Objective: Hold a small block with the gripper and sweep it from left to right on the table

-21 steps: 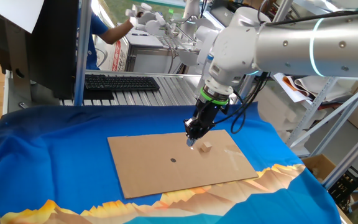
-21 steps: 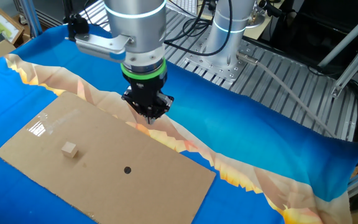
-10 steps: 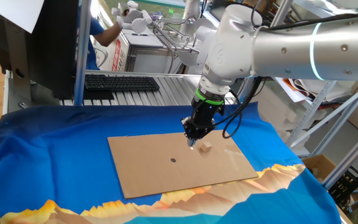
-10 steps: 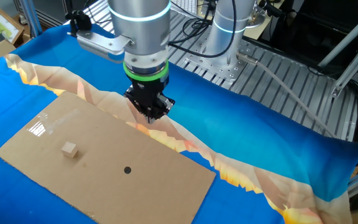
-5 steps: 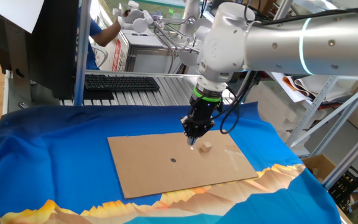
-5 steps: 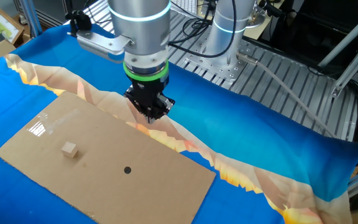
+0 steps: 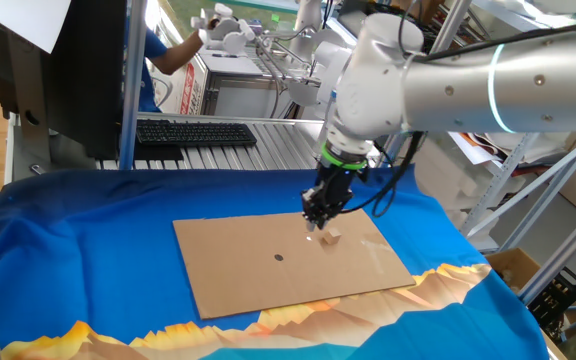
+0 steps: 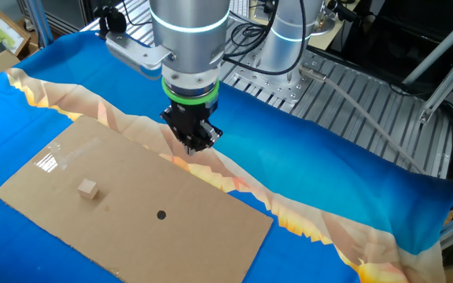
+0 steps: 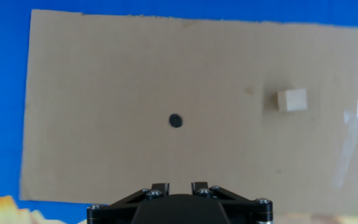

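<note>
The small block (image 8: 89, 189) sits alone on the brown cardboard sheet (image 8: 132, 204) that lies on the blue-draped bench (image 8: 352, 196), untouched and well clear of anything that could grip it. A small dark dot (image 8: 161, 214) marks the cardboard a little way off from it.

Over the last couple of seconds the arm has been shuffling about above the sheet: the gripper (image 8: 193, 140) has drifted sideways and its wrist has tilted, while the block has not shifted at all. So this looks to me like lining up for the pick, with the grasp, and the whole left-to-right sweep after it, yet to come.

From the hand view the block (image 9: 291, 99) lies off to the right of centre, with the dot (image 9: 175, 121) closer to the middle, so I'd say the hand is not yet squarely over it. In one fixed view the gripper (image 7: 320, 212) seems almost on top of the block (image 7: 330, 237), but the other fixed view shows them apart.

The fingers carry nothing; they look close together, though I cannot tell for sure.

The block is a tiny pale wooden cube, lighter than the cardboard, sharp-edged and lying flat.
</note>
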